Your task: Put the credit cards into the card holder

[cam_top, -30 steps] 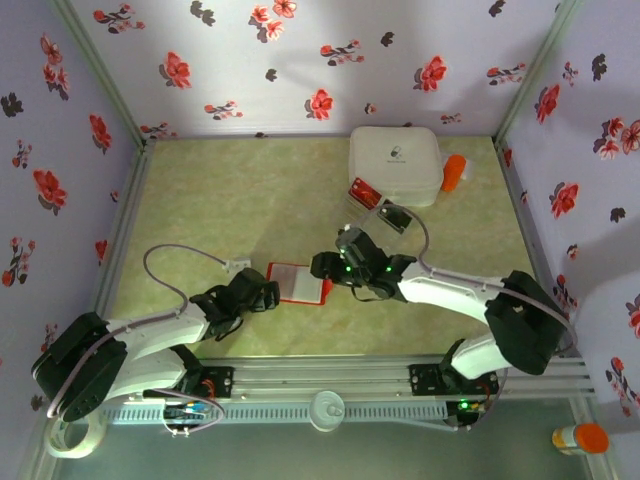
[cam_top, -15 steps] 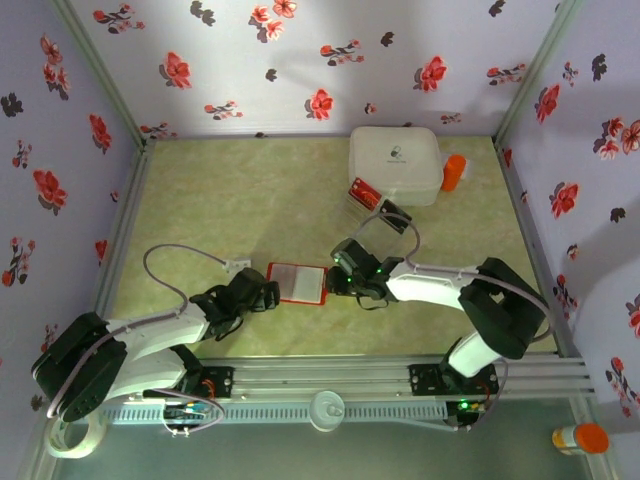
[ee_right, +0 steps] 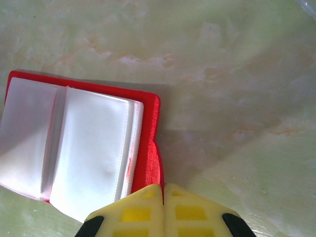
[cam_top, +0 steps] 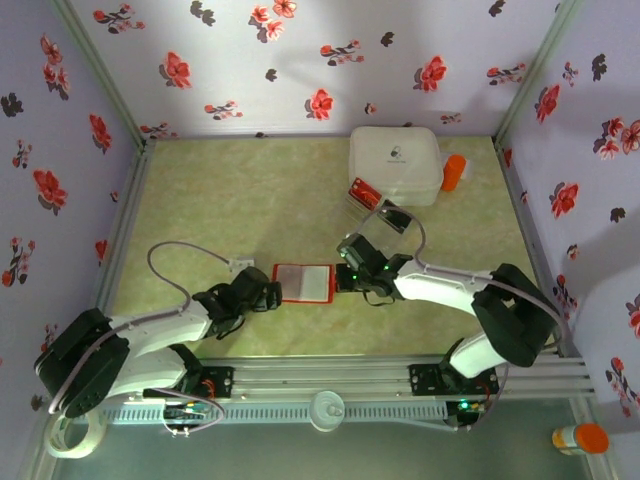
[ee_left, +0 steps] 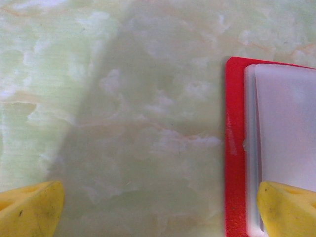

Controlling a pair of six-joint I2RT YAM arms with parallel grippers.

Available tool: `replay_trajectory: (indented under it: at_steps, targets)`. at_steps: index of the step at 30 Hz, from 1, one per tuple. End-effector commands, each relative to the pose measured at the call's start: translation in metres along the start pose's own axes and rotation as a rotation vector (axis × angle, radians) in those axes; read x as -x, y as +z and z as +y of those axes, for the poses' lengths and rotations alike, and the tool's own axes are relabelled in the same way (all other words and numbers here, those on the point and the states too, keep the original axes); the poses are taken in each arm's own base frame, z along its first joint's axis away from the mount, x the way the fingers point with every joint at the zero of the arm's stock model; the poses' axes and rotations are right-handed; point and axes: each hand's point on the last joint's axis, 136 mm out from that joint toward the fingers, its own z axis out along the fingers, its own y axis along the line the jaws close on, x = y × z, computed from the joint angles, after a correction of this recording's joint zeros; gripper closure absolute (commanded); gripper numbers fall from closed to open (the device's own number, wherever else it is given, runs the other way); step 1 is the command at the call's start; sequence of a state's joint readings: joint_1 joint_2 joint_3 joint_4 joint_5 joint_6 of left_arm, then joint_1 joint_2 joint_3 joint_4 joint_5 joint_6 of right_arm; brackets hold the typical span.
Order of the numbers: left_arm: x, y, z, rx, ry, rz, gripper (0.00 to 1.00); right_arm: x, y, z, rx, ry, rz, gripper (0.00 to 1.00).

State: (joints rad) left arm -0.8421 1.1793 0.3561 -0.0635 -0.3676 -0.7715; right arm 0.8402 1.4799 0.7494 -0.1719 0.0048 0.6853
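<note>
The card holder (cam_top: 302, 283) lies open on the green table, a red wallet with pale pockets facing up (ee_right: 89, 148). My right gripper (cam_top: 340, 280) is shut on the red cover at its right edge (ee_right: 163, 192), and the red edge runs into the seam between the yellow fingers. At the holder's left side my left gripper (cam_top: 268, 293) stands open (ee_left: 158, 210); one yellow fingertip (ee_left: 289, 210) overlaps the holder's pale pockets, the other is over bare table. A red credit card (cam_top: 364, 192) and a dark one (cam_top: 393, 218) rest by the back right.
A white square box (cam_top: 395, 165) stands at the back right with an orange object (cam_top: 454, 172) beside it. A clear plastic tray (cam_top: 375, 207) sits just in front of the box. Flowered walls close in the table on three sides.
My right gripper came down to the holder's right edge and closed on the red cover. The holder turned slightly squarer. The left gripper stayed open beside it.
</note>
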Motion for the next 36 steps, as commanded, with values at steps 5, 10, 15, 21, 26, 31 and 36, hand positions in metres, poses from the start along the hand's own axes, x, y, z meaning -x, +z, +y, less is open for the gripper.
replay_trajectory:
  at_steps: [5, 10, 15, 21, 26, 31, 36]
  targets:
    - [0.002, 0.001, -0.036, -0.088, 0.039, 0.015, 0.00, -0.004, -0.010, -0.012, -0.034, -0.042, 0.009, 1.00]
    - [0.000, 0.000, -0.043, -0.095, 0.051, 0.016, 0.00, -0.008, -0.014, -0.021, -0.052, -0.035, 0.006, 1.00]
    - [-0.002, -0.002, -0.043, -0.094, 0.049, 0.011, 0.00, -0.005, -0.023, -0.030, -0.077, -0.015, -0.007, 0.75]
    - [-0.005, -0.003, -0.040, -0.087, 0.042, 0.007, 0.00, 0.014, -0.043, -0.015, -0.022, 0.003, -0.061, 0.74]
    - [-0.006, -0.004, -0.037, -0.079, 0.042, 0.003, 0.00, 0.025, -0.041, 0.014, 0.077, 0.001, -0.038, 0.89]
    - [-0.006, -0.005, -0.034, -0.070, 0.043, -0.005, 0.00, 0.030, -0.023, 0.046, 0.168, -0.006, -0.003, 0.98]
    - [-0.003, -0.007, -0.032, -0.065, 0.044, -0.016, 0.00, 0.028, 0.000, 0.074, 0.209, -0.039, 0.036, 1.00]
